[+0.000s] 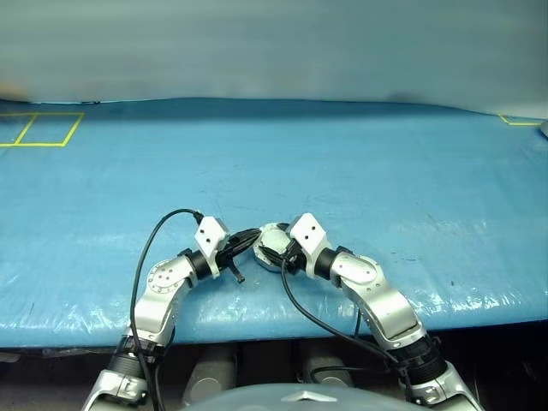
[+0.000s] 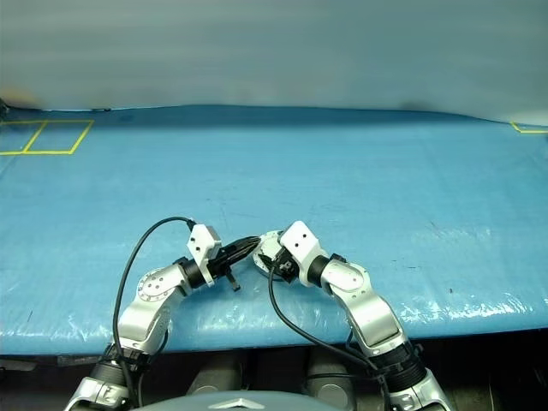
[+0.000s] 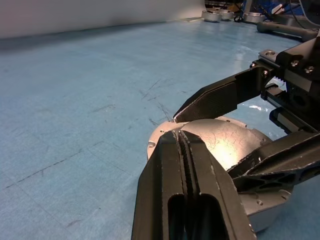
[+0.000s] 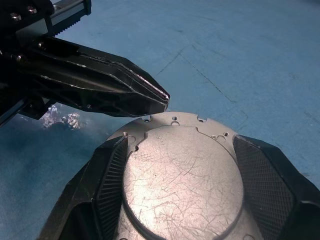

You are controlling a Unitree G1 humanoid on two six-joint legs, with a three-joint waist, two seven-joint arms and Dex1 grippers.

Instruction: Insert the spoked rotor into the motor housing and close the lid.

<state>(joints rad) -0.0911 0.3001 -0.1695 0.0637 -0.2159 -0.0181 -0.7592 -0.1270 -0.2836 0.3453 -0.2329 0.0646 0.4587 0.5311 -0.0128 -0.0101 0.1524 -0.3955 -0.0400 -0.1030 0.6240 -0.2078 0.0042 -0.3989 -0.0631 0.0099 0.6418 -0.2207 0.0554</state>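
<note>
Right gripper (image 4: 182, 185) clamps round silver metal motor housing (image 4: 182, 175) over blue table (image 1: 385, 171); left gripper (image 4: 162, 102) pressed together, tips touching housing rim.

No legible txt, labels, brands or nos. anywhere in these views.

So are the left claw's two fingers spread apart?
No, the left claw has its fingers pressed together, tips at the motor housing rim.
</note>
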